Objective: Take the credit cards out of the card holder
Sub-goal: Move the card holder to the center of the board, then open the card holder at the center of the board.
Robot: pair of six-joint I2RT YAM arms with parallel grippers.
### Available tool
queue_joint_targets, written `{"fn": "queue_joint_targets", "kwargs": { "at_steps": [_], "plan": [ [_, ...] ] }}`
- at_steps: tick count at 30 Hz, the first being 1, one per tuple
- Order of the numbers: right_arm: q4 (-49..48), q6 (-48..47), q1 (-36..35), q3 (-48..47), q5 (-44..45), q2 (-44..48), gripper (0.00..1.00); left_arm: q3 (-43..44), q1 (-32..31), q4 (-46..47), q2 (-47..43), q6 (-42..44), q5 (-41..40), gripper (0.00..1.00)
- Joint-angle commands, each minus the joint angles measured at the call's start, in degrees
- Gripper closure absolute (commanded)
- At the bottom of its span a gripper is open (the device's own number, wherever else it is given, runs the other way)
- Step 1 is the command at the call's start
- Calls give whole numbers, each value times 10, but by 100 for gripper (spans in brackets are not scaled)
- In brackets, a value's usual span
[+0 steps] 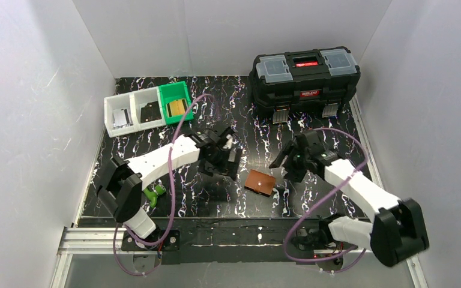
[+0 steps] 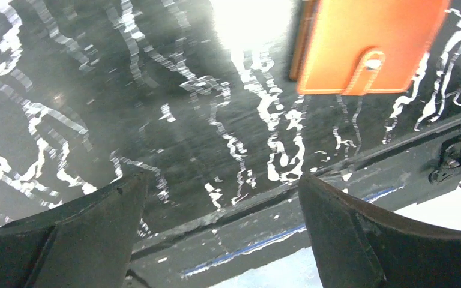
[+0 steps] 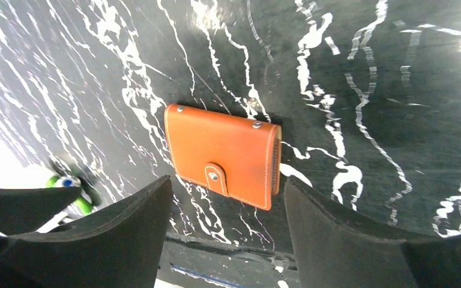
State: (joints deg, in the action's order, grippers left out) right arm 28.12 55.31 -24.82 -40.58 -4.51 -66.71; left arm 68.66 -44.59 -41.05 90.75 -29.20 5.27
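The card holder [image 1: 260, 181] is a brown leather wallet lying flat and folded on the black marbled table, its snap strap fastened. The credit cards are hidden inside it. My left gripper [image 1: 221, 168] hovers just left of it, open and empty. In the left wrist view the card holder [image 2: 369, 45] lies beyond and to the right of the left gripper [image 2: 222, 198]. My right gripper [image 1: 285, 168] hangs just right of the holder, open with nothing between its fingers. Seen from the right wrist, the card holder [image 3: 222, 153] sits just ahead of the right gripper [image 3: 228, 195], apart from both fingers.
A big black toolbox [image 1: 305, 81] stands at the back right. Two white bins [image 1: 131, 112] and a green bin [image 1: 176, 102] sit at the back left. A small green object [image 1: 156, 192] lies near the left arm's base. The table's front rail [image 1: 240, 237] runs just below the holder.
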Motion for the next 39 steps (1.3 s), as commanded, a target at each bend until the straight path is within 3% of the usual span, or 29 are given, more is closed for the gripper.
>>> {"fn": "queue_joint_targets", "kwargs": {
  "at_steps": [1,9,16,24,32,39],
  "plan": [
    [42,-54,64,52,17,97,27,75,-83,8,67,-31,-68,11],
    [86,-90,118,71,42,205,33,246,-184,5,256,-63,-127,40],
    [90,-106,134,91,29,218,37,313,-194,-37,324,-65,-182,47],
    [80,-99,134,107,17,224,42,291,-194,-57,332,-60,-223,56],
    [63,-130,125,95,-17,197,51,209,-189,-19,268,7,-237,79],
    [11,-129,42,63,-23,106,56,86,-149,56,163,66,-173,100]
  ]
}}
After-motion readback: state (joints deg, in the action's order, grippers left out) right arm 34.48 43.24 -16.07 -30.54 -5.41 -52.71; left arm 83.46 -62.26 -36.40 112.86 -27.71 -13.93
